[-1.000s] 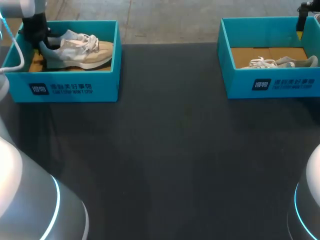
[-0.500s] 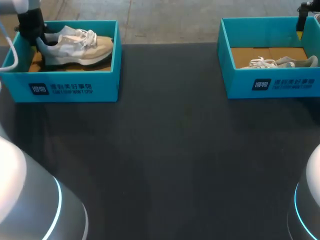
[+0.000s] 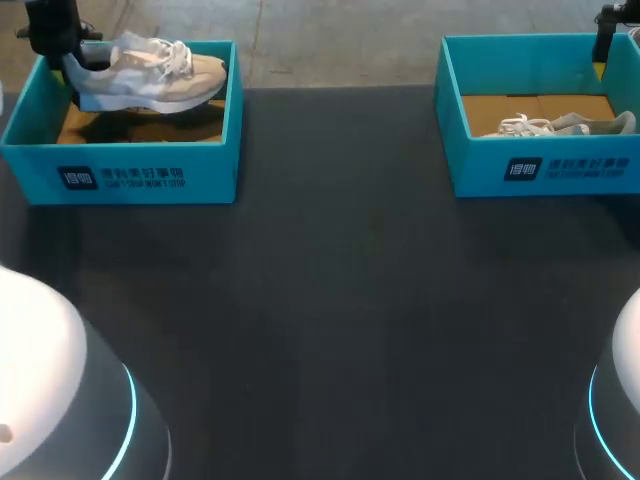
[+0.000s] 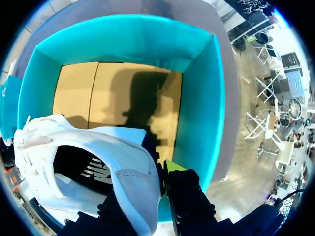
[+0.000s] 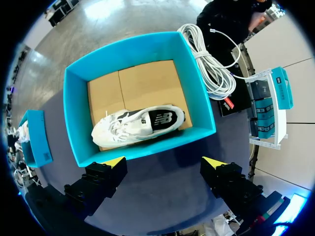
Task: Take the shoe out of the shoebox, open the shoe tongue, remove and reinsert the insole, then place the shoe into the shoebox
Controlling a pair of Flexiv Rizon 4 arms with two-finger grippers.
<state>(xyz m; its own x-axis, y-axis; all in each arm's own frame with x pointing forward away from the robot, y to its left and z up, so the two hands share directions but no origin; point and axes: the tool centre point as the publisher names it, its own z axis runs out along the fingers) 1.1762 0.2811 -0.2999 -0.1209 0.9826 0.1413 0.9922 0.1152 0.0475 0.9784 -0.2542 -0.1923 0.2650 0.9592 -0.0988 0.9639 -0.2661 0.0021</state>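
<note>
Dark table (image 3: 350, 300), a teal shoebox toward each far corner.
The left gripper (image 4: 158, 179) clamps the heel of a white-and-tan sneaker (image 3: 150, 75), holding it at rim height over the left shoebox (image 3: 140, 175), clear of its cardboard floor. The right gripper (image 5: 165, 164) hangs with fingers spread wide above the right shoebox (image 5: 142, 49), where a second sneaker (image 5: 140, 124) lies by the near wall.

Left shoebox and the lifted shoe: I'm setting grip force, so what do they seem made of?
Left shoebox: likely cardboard with a matte teal finish; thin straight walls, and its floor is bare brown board with a seam. Lifted shoe: looks like soft textile or suede in white and tan panels, fabric laces, paler foam-like sole; exact fabric unclear.
</note>
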